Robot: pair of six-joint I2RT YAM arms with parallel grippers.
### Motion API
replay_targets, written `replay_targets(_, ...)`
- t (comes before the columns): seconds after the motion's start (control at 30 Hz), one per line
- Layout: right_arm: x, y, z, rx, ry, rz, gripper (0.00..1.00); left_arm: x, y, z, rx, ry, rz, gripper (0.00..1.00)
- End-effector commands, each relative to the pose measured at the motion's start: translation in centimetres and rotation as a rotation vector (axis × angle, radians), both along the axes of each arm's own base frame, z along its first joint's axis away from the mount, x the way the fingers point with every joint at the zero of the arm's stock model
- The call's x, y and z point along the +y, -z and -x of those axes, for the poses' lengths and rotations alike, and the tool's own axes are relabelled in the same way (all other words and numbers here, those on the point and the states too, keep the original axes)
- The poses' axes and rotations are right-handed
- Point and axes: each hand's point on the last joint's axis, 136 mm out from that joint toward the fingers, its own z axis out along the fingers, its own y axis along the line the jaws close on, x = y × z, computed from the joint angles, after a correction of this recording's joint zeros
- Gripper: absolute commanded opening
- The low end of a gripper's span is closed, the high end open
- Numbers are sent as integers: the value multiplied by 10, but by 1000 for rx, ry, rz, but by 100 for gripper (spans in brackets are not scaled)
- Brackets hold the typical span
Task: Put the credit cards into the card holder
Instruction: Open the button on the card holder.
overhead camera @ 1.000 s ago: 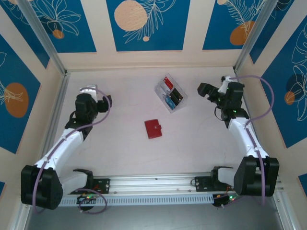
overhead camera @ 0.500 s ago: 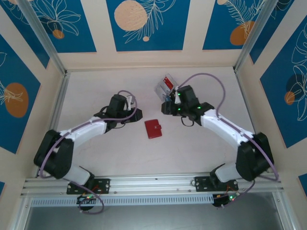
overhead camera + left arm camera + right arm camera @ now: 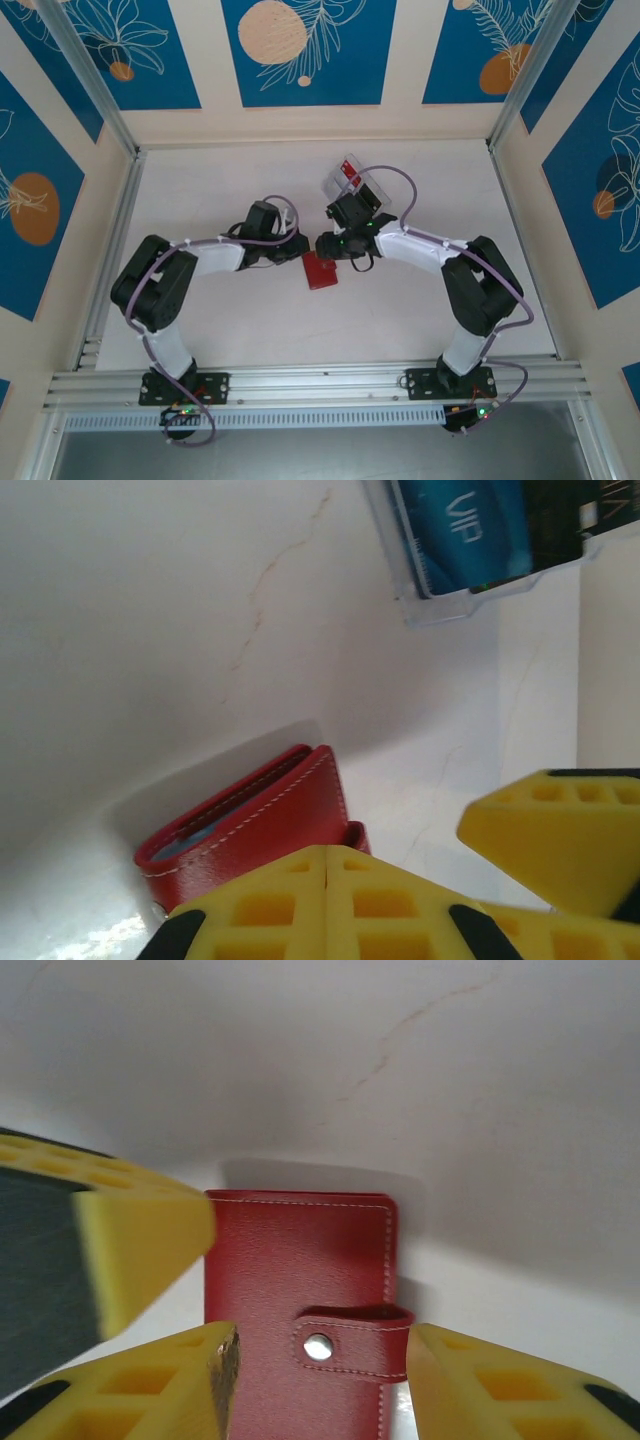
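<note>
The red card holder (image 3: 322,272) lies closed in the middle of the table, its snap tab (image 3: 352,1342) fastened. My left gripper (image 3: 301,258) is at its left edge. Its yellow fingers (image 3: 270,900) are shut flat together with nothing between them, their tip over the holder (image 3: 250,815). My right gripper (image 3: 326,247) comes in from the far right and is open (image 3: 320,1340), one finger on each side of the snap tab. The credit cards lie in a clear tray: a blue one (image 3: 465,525), a black one (image 3: 560,515) and a red one (image 3: 350,172).
The clear plastic tray (image 3: 338,180) stands just behind the right arm, near the card holder. The right gripper's finger (image 3: 555,830) shows close beside my left fingers. The left gripper's finger (image 3: 120,1245) crowds the holder's left side. Tall walls stand at the back and sides of the table.
Both arms swung in from the table's sides to the card holder. The left gripper shut. The right gripper's jaws narrowed and now straddle the snap tab.
</note>
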Motion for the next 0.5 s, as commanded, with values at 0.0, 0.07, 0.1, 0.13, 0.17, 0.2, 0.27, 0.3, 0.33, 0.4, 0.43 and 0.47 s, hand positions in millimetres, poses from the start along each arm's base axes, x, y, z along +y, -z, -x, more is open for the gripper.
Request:
replay_targets(0.0, 5, 4, 4, 5, -43, 57, 48, -5, 8, 5, 23, 11, 28, 0)
replay_targets(0.07, 7, 9, 5, 7, -57, 91, 48, -2, 18, 9, 42, 10, 17, 0)
replay_targets(0.1, 7, 13, 6, 12, -64, 108, 48, -1, 22, 11, 49, 9, 14, 0)
replay_targets(0.13, 8, 16, 7, 14, -70, 118, 48, 0, 26, 12, 55, 8, 9, 0)
replay_targets(0.17, 9, 19, 8, 17, -77, 131, 47, 2, 30, 15, 63, 7, 4, 0)
replay_targets(0.2, 9, 22, 8, 17, -83, 147, 47, 4, 34, 17, 69, 7, -5, 0)
replay_targets(0.27, 9, 28, 9, 16, -90, 177, 48, 9, 43, 22, 80, 4, -36, 0)
replay_targets(0.3, 8, 31, 9, 16, -89, 196, 48, 12, 47, 25, 84, 5, -47, 0)
replay_targets(0.33, 6, 33, 9, 15, -90, 210, 48, 14, 50, 27, 89, 3, -58, 0)
replay_targets(0.4, 5, 40, 11, 16, -98, 239, 49, 18, 57, 31, 98, 6, -77, 0)
replay_targets(0.43, 6, 42, 12, 19, -104, 246, 49, 19, 60, 32, 102, 5, -82, 0)
replay_targets(0.47, 6, 44, 13, 19, -111, 252, 49, 20, 62, 33, 106, 4, -86, 0)
